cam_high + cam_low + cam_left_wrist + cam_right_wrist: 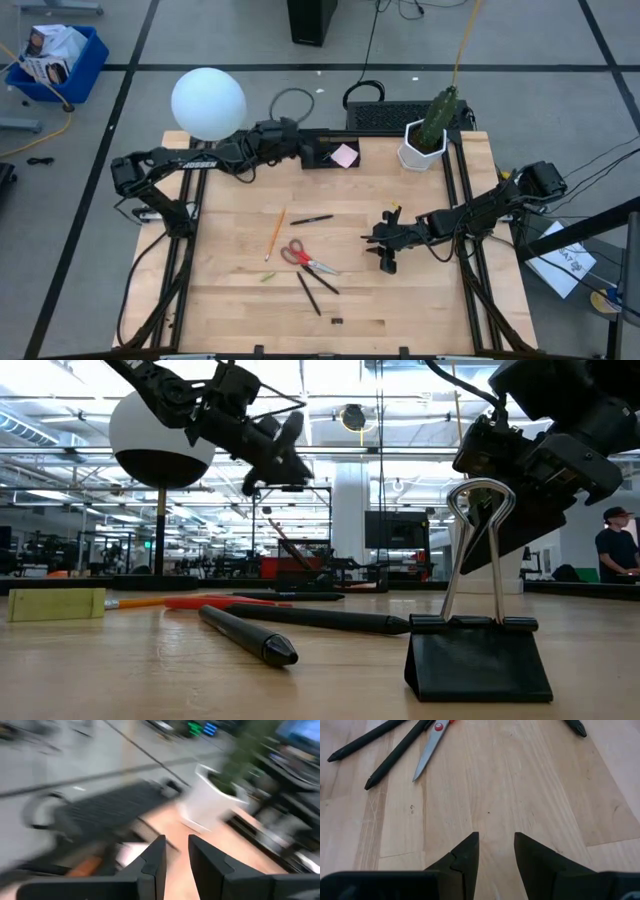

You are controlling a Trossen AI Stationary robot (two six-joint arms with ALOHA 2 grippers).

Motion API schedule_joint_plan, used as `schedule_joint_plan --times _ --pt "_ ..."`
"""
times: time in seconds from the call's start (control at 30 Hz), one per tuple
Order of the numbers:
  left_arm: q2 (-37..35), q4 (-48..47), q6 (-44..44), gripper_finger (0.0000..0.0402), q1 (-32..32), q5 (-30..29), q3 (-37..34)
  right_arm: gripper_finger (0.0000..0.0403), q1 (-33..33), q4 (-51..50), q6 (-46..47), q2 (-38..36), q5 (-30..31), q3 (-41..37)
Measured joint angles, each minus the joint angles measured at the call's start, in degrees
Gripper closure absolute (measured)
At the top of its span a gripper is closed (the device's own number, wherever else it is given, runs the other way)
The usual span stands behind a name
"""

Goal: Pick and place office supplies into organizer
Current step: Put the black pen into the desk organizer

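Low view: binder clip [478, 622] standing upright up close on counter [400, 290], pen [247, 634] beside it; high view: organizer [330, 153] at far counter edge with pink sticky pad [345, 155] in it, left gripper [300, 141] just beside, fingers slightly parted, nothing held. Right gripper [385, 240] over bare wood right of scissors [305, 259], fingers apart, empty; open room around it. Pencil [275, 232] and pens mid-counter, white plant pot [422, 146] and white globe lamp [208, 103] flanking organizer.
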Motion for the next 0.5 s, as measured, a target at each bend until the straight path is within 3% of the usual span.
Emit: schedule_joint_plan --times 0.1,0.27,0.5 --pt "-0.8 -0.9 -1.2 0.0315 -3.1 4.5 0.0 0.0287 0.2 0.0 0.0 0.0 -0.1 0.0" --pt "-0.9 -3.2 -0.4 0.0314 -10.1 4.6 -0.1 0.0287 1.2 0.0 1.4 0.0 -0.7 0.0" --pt "-0.9 -4.3 0.1 0.0314 -20.3 -1.5 -0.1 0.0287 3.4 3.0 1.8 0.0 -1.5 0.0"
